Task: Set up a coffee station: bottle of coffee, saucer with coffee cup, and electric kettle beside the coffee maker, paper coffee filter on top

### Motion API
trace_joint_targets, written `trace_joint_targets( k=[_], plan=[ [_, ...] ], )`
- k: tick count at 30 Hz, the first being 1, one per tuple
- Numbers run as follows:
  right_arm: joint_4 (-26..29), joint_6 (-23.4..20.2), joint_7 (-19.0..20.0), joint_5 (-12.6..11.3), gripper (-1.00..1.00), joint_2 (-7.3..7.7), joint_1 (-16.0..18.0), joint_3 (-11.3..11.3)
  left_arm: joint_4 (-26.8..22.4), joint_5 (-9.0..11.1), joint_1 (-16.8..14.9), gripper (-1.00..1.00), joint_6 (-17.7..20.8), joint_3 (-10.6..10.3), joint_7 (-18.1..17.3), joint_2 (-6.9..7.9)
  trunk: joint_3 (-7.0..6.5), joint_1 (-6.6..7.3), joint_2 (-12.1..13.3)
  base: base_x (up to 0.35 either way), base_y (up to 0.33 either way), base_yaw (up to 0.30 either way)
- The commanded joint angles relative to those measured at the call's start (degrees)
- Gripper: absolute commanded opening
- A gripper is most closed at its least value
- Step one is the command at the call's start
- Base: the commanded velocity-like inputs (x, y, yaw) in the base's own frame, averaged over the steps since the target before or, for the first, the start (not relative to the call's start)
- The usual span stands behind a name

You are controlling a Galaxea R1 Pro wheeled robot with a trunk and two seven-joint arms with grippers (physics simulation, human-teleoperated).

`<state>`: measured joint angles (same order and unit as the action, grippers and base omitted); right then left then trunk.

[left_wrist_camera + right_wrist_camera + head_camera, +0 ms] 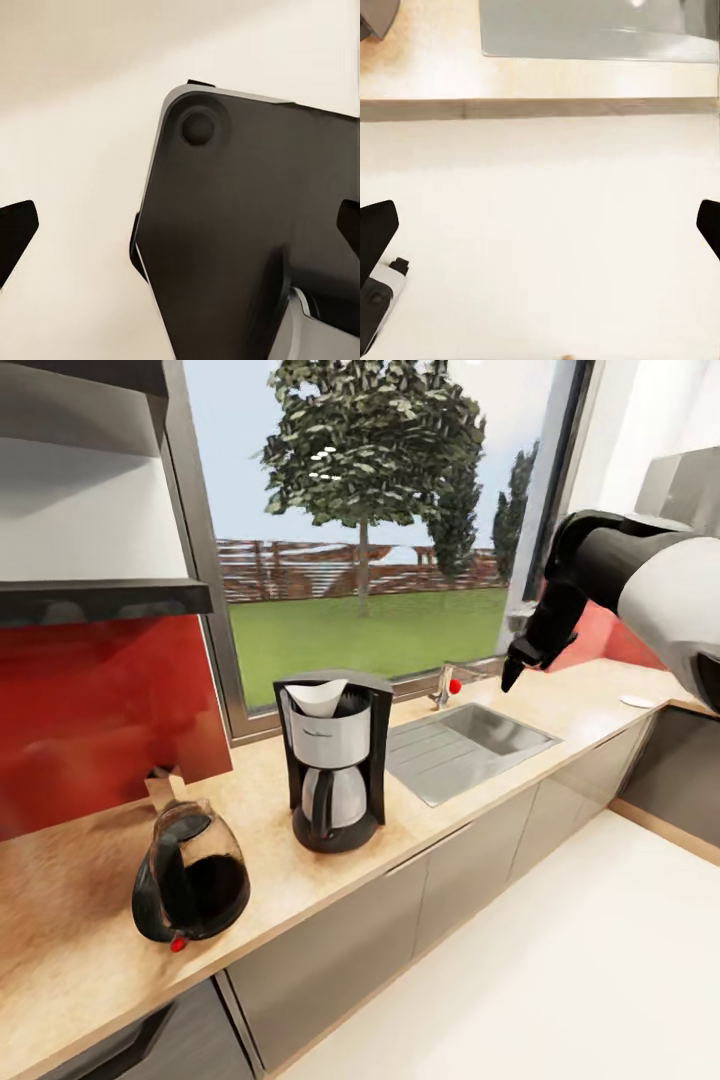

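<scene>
The black and silver coffee maker stands on the wooden countertop under the window, with a white paper filter in its top. Left of it, near the front edge, sits the dark electric kettle. A small white saucer lies far along the counter at the right. My right gripper hangs above the floor in front of the counter; in its wrist view the right gripper is open and empty. My left gripper is open too, over a dark plate of the robot.
A steel sink with a red-knobbed faucet is set in the counter right of the coffee maker. A small tan object stands behind the kettle. Wall shelves hang at upper left. Pale floor lies before the grey cabinets.
</scene>
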<state>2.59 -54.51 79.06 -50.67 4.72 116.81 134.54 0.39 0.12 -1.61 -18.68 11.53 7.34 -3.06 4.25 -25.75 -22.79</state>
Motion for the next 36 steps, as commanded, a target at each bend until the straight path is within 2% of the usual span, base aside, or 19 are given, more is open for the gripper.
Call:
trace_joint_targets(
  k=[1, 2, 3, 4, 5, 9, 11, 12, 13, 14, 15, 17, 18, 19, 23, 26, 30, 32, 36],
  plan=[
    [0.15, -0.39, 0.13, -0.39, 1.0, 0.56, 0.09, 0.46, 0.05, -0.01, -0.06, 1.0, -0.21, 0.12, 0.13, -0.02, 0.08, -0.03, -0.13, -0.093, 0.0, -0.261],
    [0.14, -0.25, 0.09, -0.39, 1.0, 1.78, -0.15, 0.46, 0.05, -0.02, -0.06, 1.0, -0.21, 0.1, 0.13, -0.02, 0.03, -0.03, -0.13, -0.107, 0.0, -0.261],
    [0.14, 1.12, -0.64, -0.45, 1.0, 4.62, -1.3, 0.46, 0.05, -0.03, -0.06, 1.0, -0.26, 0.04, 0.13, -0.01, -0.02, -0.03, -0.13, -0.089, 0.0, -0.261],
    [0.13, 2.51, -1.85, -0.54, 1.0, 6.14, -2.06, 0.46, 0.05, -0.06, -0.06, 1.0, -0.27, 0.02, 0.13, -0.01, -0.07, -0.03, -0.13, -0.057, 0.0, -0.261],
    [0.19, 5.9, -5.41, -0.75, 1.0, 9.08, -4.16, 0.46, 0.05, -0.15, -0.06, 1.0, -0.29, 0.0, 0.13, -0.01, -0.13, -0.03, -0.13, -0.023, 0.0, -0.261],
    [0.04, 9.98, -11.07, -2.26, 1.0, 13.19, -9.96, 0.46, 0.04, -0.23, -0.06, 1.0, -0.3, -0.02, 0.13, -0.01, -0.34, -0.03, -0.13, -0.01, 0.0, -0.261],
    [-0.42, 12.31, -14.95, -8.3, 1.0, 15.73, -15.12, -1.67, 0.04, -0.26, -0.06, 1.0, -0.34, -0.02, 0.13, -0.01, -0.44, -0.03, -0.13, -0.002, 0.0, -0.261],
    [-0.49, 12.89, -16.05, -9.99, 1.0, 16.21, -16.32, -2.14, 0.04, -0.27, -0.06, 1.0, -0.35, -0.04, 0.13, -0.01, -0.49, -0.03, -0.13, -0.001, 0.0, -0.261],
    [-0.66, 14.89, -20.15, -15.17, 1.0, 17.25, -19.87, -3.15, 0.04, -0.28, -0.06, 1.0, -0.37, -0.04, 0.13, -0.01, -0.54, -0.03, -0.13, -0.001, 0.0, -0.261],
    [-0.7, 16.37, -23.49, -18.59, 1.0, 17.67, -22.18, -3.53, 0.04, -0.29, -0.06, 1.0, -0.38, -0.03, 0.13, -0.01, -0.6, -0.03, -0.13, 0.0, 0.0, -0.261],
    [-0.74, 20.62, -33.39, -28.08, 1.0, 18.17, -30.05, -4.07, 0.04, -0.29, -0.06, 1.0, -0.39, -0.02, 0.13, -0.01, -0.65, -0.03, -0.13, 0.0, 0.0, -0.261],
    [-0.74, 23.5, -37.88, -34.81, 1.0, 18.25, -36.39, -4.2, 0.04, -0.28, -0.06, 1.0, -0.39, -0.02, 0.13, -0.01, -0.75, -0.03, -0.13, 0.0, 0.0, -0.261],
    [-0.75, 27.82, -41.33, -44.4, 1.0, 18.18, -43.92, -4.32, 0.04, -0.24, -0.06, 1.0, -0.39, -0.02, 0.13, -0.01, -0.8, -0.03, -0.13, 0.0, 0.0, -0.261],
    [-0.69, 30.8, -42.95, -50.09, 1.0, 18.08, -48.29, -4.35, 0.04, -0.26, -0.06, 1.0, -0.39, -0.03, 0.13, -0.01, -0.86, -0.03, -0.13, 0.0, 0.0, -0.261],
    [-0.45, 37.77, -45.18, -62.56, 1.0, 17.28, -59.06, -4.37, 0.04, -0.29, -0.06, 1.0, -0.42, -0.02, 0.13, -0.01, -1.06, -0.03, -0.13, 0.0, 0.0, -0.262],
    [-0.36, 40.32, -45.56, -66.15, 1.0, 16.67, -64.64, -4.42, 0.04, -0.29, -0.06, 1.0, -0.46, -0.02, 0.13, -0.04, -1.21, -0.03, -0.13, 0.0, 0.0, -0.264],
    [-0.32, 43.67, -47.61, -67.9, 1.0, 15.21, -71.65, -4.51, 0.0, -0.35, -0.06, 1.0, -0.48, -0.02, 0.13, -0.09, -1.41, -0.03, -0.13, 0.0, 0.0, -0.264],
    [-0.25, 47.44, -51.83, -70.11, 1.0, 12.71, -77.04, -4.54, -0.08, -0.34, -0.06, 1.0, -0.48, 0.01, 0.13, -0.1, -1.51, -0.03, -0.13, 0.0, 0.0, -0.264],
    [-0.28, 49.31, -56.54, -73.18, 1.0, 8.21, -82.74, -4.55, -0.12, 0.23, -0.06, 1.0, -0.43, 0.43, 0.21, -0.06, -1.71, -0.03, -0.13, 0.0, 0.0, -0.264]
  ],
)
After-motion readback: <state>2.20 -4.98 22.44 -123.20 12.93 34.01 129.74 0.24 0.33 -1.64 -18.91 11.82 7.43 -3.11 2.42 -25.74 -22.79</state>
